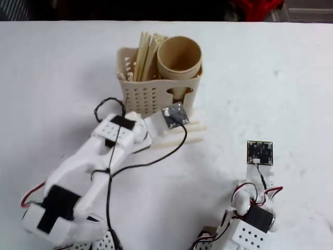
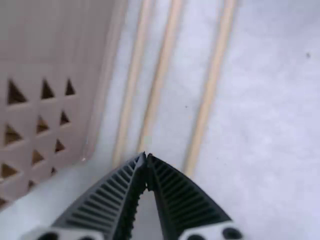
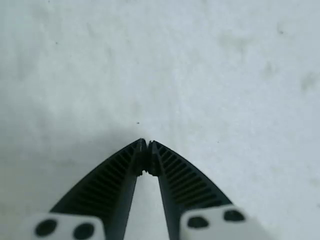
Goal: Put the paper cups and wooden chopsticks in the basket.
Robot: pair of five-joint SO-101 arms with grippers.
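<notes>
The beige basket [image 1: 140,96] stands at the middle back of the table. It holds stacked paper cups [image 1: 179,57] and a bundle of wooden chopsticks [image 1: 145,52]. More chopsticks [image 1: 193,127] lie on the table just in front of the basket. In the left wrist view three chopsticks [image 2: 162,75] run side by side beside the basket wall [image 2: 50,75]. My left gripper [image 2: 146,159] is shut, its tips over the near ends of two of them, nothing between the fingers. My right gripper [image 3: 146,146] is shut over bare table.
The left arm [image 1: 99,156] stretches from the front left toward the basket, a black cable looping over it. The right arm [image 1: 252,224] sits at the front right edge with its camera board [image 1: 259,152] ahead of it. White table surface lies between them.
</notes>
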